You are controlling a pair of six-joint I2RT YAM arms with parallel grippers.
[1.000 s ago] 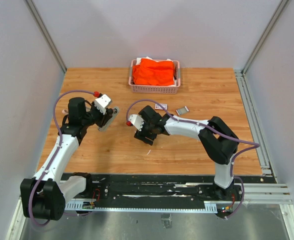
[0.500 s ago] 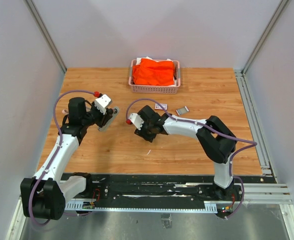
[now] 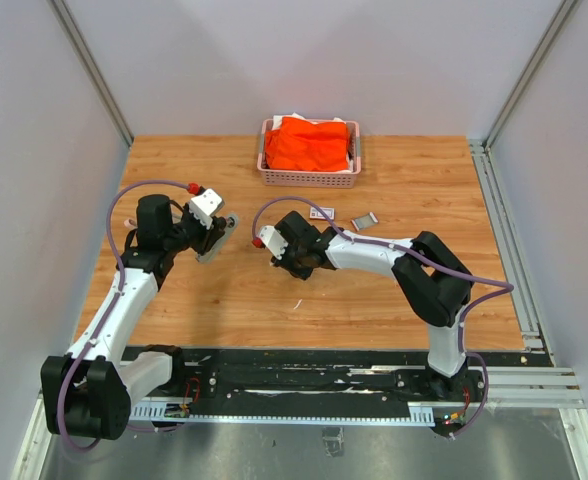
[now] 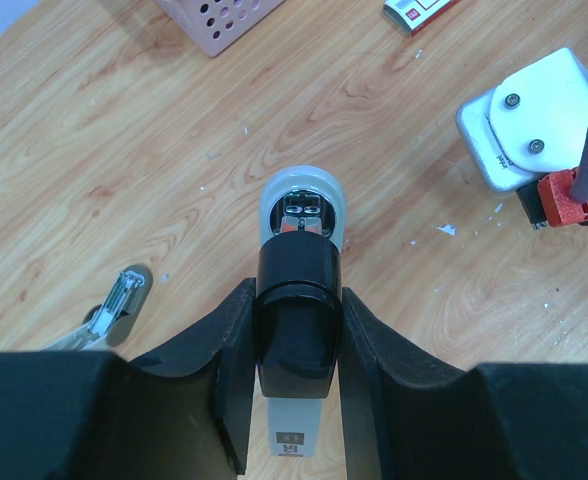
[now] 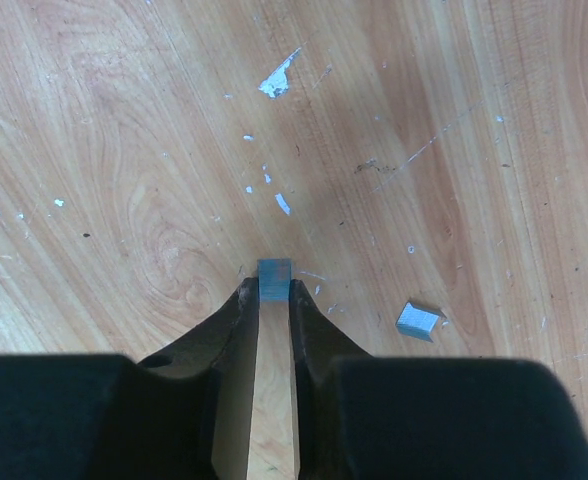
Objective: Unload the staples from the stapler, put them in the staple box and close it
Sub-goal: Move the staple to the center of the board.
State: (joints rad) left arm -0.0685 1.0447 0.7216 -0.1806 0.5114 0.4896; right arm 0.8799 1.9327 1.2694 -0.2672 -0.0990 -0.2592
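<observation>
Staples (image 3: 297,303) show from above as a grey-and-silver strip on the wooden table (image 3: 424,190), on the far side of the right fingers (image 3: 292,267), which point down at the boards mid-table. The left fingers (image 3: 212,238) hold the stapler (image 3: 224,226) well apart to the left, so we judge the right arm the nearer one for loose bits. From the left wrist we see the left fingers closed narrow on both flanks of the stapler (image 4: 296,300). Its glossy black plastic body runs straight out along their axis, and its rounded grey nose lies at the far end with small metal parts showing in it. From the right wrist we see the right fingers (image 5: 272,290) set narrow and, as far as we can tell, pinching a short staple strip (image 5: 274,273). It is a dull blue-grey block with square edges, spanning the gap at their very tips. A second bit (image 5: 418,320), small and angular, lies on the table to the right of the tips, near but not touching, among white flecks (image 5: 277,76) on the grained wood.
</observation>
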